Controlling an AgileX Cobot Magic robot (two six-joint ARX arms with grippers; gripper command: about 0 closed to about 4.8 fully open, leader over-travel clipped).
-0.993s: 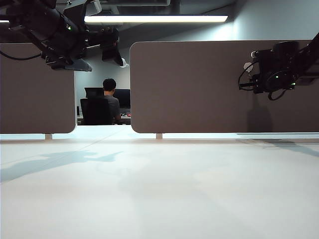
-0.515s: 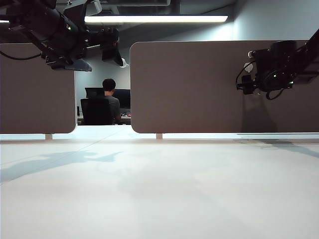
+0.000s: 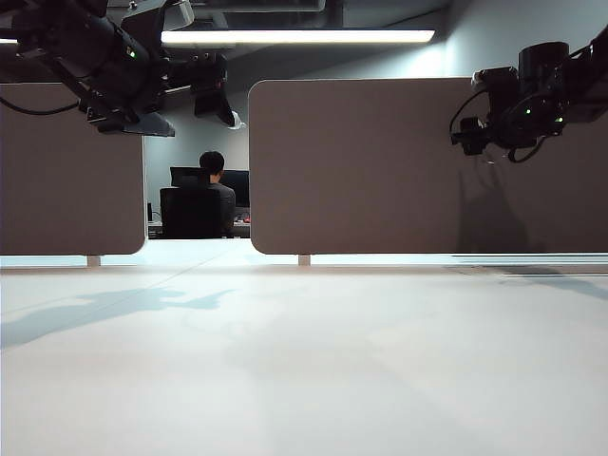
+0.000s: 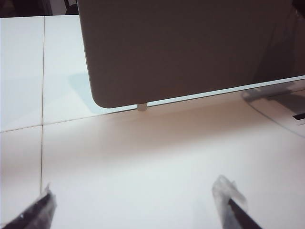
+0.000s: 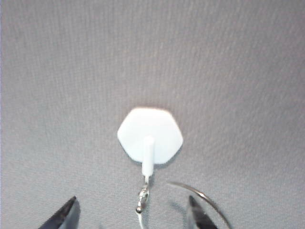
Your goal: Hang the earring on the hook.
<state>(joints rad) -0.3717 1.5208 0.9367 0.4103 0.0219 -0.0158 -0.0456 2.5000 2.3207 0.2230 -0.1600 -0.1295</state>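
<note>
Nearest, the left claw hangs wide open and empty over the white counter, while farther off the right claw gapes empty at 6 o'clock below the hook, where the earring dangles against the brown panel.

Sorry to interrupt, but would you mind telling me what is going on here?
The robot is hanging an earring on a small white hook stuck to the brown panel. The thin wire hangs from the hook's prong, and the right end effector sits just below it, fingers apart, gripping nothing. The left end effector hovers open over the white table, idle.
</note>
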